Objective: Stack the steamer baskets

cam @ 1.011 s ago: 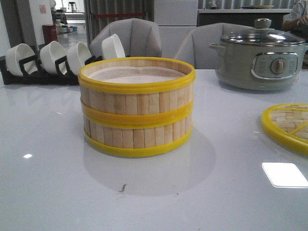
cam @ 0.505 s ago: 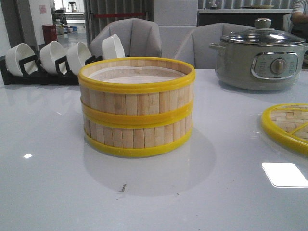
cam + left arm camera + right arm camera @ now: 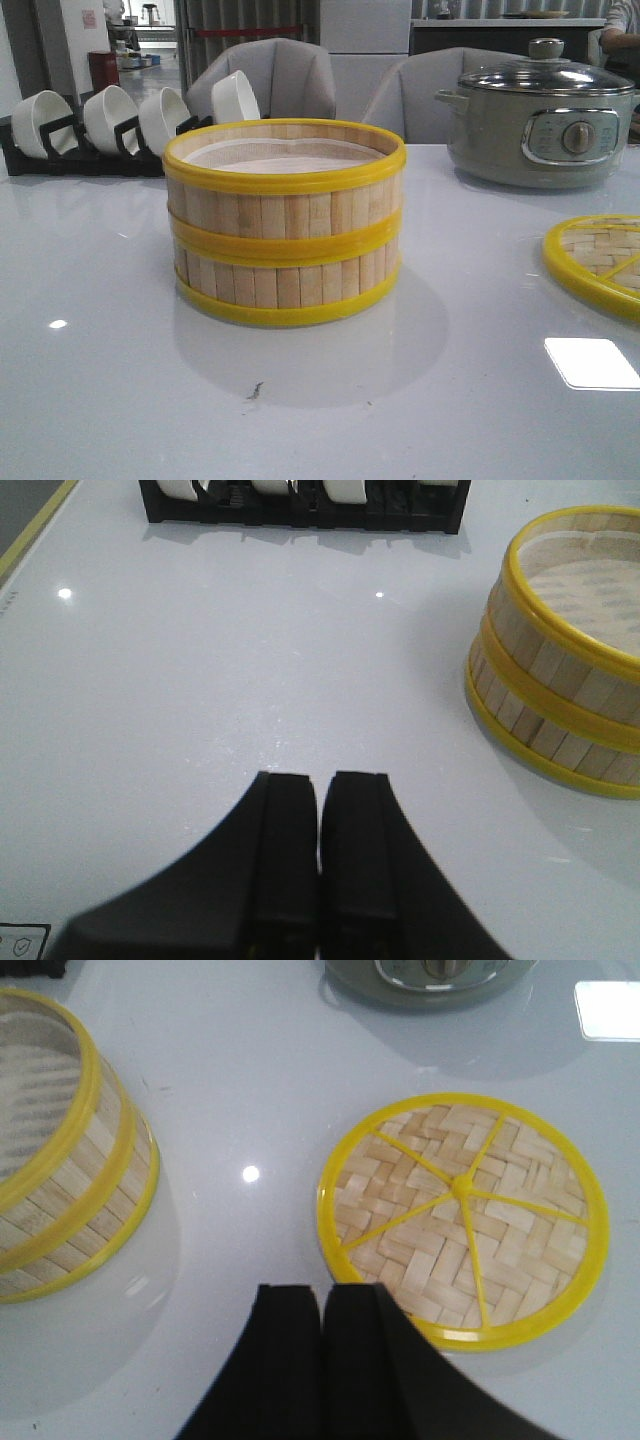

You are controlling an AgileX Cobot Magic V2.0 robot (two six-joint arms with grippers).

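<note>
Two steamer baskets [image 3: 285,225] stand stacked at the table's middle, light-wood slats with yellow rims and a white paper liner in the top tier. The stack also shows in the left wrist view [image 3: 560,670] and the right wrist view [image 3: 60,1170]. The woven yellow-rimmed lid [image 3: 600,260] lies flat at the right, upside down with yellow spokes showing [image 3: 465,1215]. My left gripper [image 3: 320,780] is shut and empty, over bare table left of the stack. My right gripper [image 3: 322,1292] is shut and empty, at the lid's near edge. Neither gripper shows in the front view.
A grey electric pot [image 3: 540,110] with a glass lid stands at the back right. A black rack of white bowls [image 3: 120,120] stands at the back left, also in the left wrist view [image 3: 300,500]. Grey chairs [image 3: 270,75] stand behind the table.
</note>
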